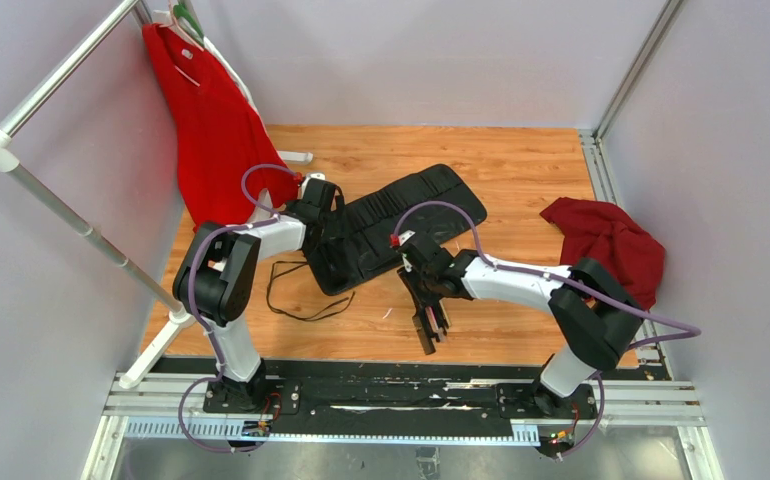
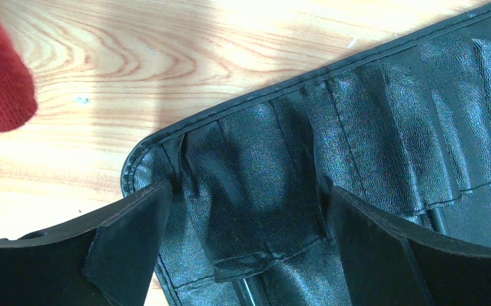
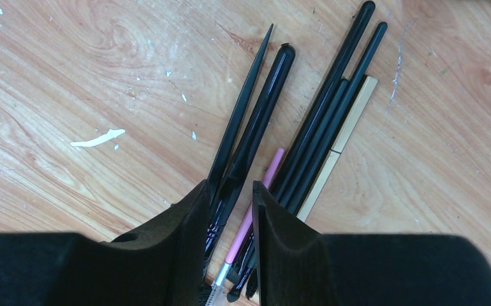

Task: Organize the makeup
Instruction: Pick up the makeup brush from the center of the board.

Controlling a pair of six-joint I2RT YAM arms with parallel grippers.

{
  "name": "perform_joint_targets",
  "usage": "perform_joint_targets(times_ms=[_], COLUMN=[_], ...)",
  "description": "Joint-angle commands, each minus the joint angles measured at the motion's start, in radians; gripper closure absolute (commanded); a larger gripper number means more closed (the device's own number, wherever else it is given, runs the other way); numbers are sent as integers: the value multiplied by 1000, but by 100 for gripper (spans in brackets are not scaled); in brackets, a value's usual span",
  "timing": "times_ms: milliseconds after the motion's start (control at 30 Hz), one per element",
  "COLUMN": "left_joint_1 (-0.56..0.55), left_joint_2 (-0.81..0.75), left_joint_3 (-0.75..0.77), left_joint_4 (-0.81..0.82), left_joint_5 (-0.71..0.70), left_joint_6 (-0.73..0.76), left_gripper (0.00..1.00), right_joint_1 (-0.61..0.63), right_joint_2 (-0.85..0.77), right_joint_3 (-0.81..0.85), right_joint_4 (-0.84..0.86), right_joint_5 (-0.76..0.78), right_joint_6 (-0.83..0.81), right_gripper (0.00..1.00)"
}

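The makeup tools (image 1: pixel 427 325) lie in a loose bundle on the wood floor. The right wrist view shows several black handles (image 3: pixel 322 115), a pink-handled one (image 3: pixel 265 182) and a tan stick (image 3: pixel 352 118). My right gripper (image 1: pixel 429 298) is down over the bundle. Its jaws (image 3: pixel 230 192) stand narrowly apart, with two black handles and the pink one between them and bare wood showing in the gap. My left gripper (image 1: pixel 321 205) is wide open (image 2: pixel 246 245) just above the left end of the black slotted case (image 2: pixel 370 115). A thin black handle (image 2: pixel 248 294) pokes from a slot there.
The case (image 1: pixel 401 220) lies diagonally mid-floor. A thin black looped cord (image 1: pixel 301 292) lies left of it. A red garment (image 1: pixel 211 120) hangs on a white rack (image 1: pixel 61 205) at left, its hem in the left wrist view (image 2: pixel 0 76). A red cloth (image 1: pixel 606 240) lies at right.
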Motion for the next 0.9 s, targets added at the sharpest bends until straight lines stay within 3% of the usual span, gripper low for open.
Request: perform_joint_targets(times_ms=[0, 867], left_joint_1=[7, 7], left_joint_2=[9, 9], left_joint_3=[-23, -25], left_joint_4=[-43, -40], left_joint_5=[18, 19], left_joint_6=[-10, -11], left_gripper=[2, 2], right_joint_1=[-10, -10], right_joint_2=[-19, -1], right_joint_3=[-17, -33], right_joint_4=[-34, -30], right_joint_5=[10, 28], right_joint_6=[16, 31], right_gripper=[70, 76])
